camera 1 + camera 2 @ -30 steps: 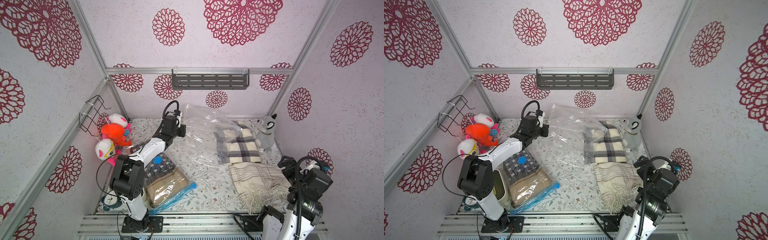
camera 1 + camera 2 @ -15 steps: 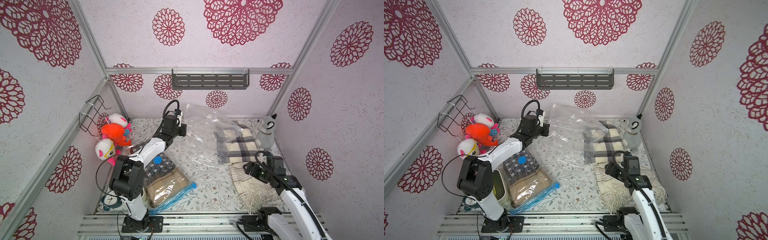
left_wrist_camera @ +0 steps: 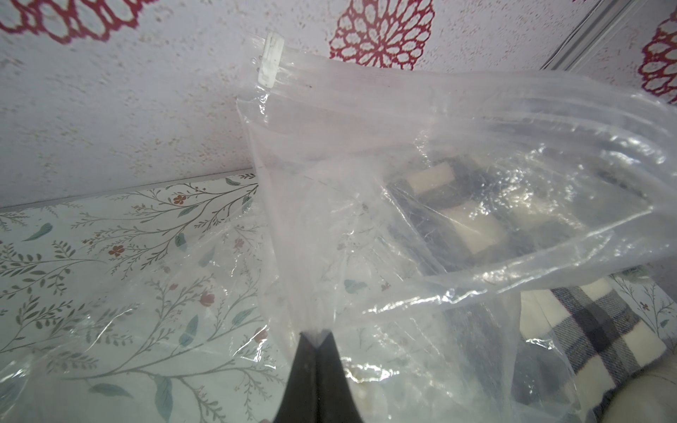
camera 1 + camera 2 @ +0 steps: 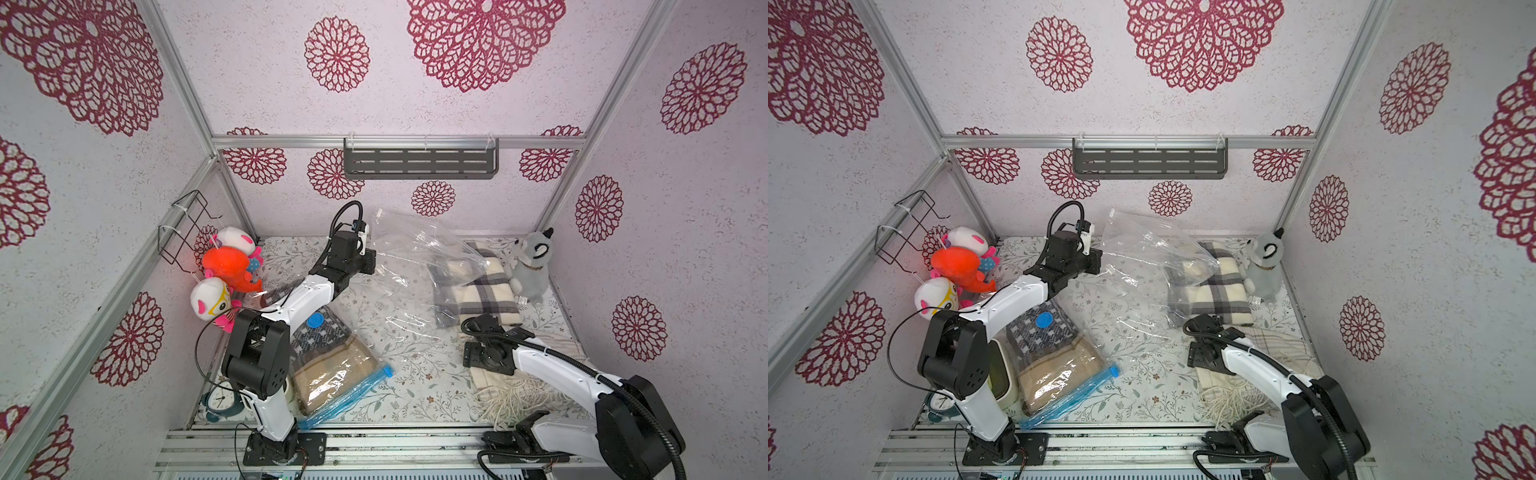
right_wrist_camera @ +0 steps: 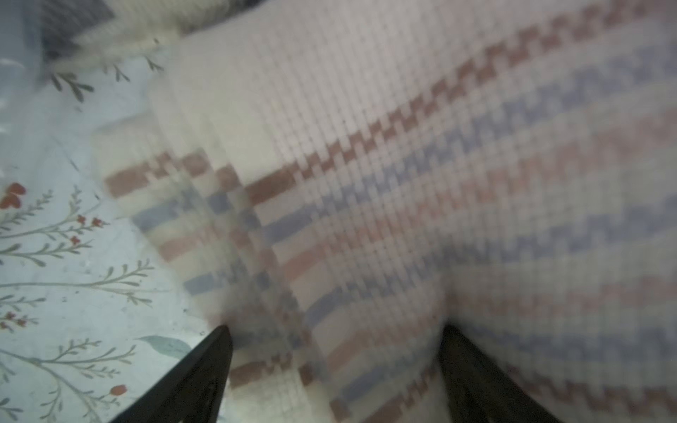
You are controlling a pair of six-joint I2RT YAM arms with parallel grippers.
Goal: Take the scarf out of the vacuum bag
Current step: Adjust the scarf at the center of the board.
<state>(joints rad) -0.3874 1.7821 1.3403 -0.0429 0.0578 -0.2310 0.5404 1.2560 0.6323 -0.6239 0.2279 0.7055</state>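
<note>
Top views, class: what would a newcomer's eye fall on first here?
The bright orange plush toy hanging at the left wall stands out first. Next, the crumpled clear plastic vacuum bag at the back, pinched up by the shut left pincer, partly covering a cream-and-grey checked scarf.

Striped scarf (image 5: 403, 183) blurred — right wrist view, plaid scarf (image 3: 600, 329) hazy through vacuum bag (image 3: 329, 164)
</note>
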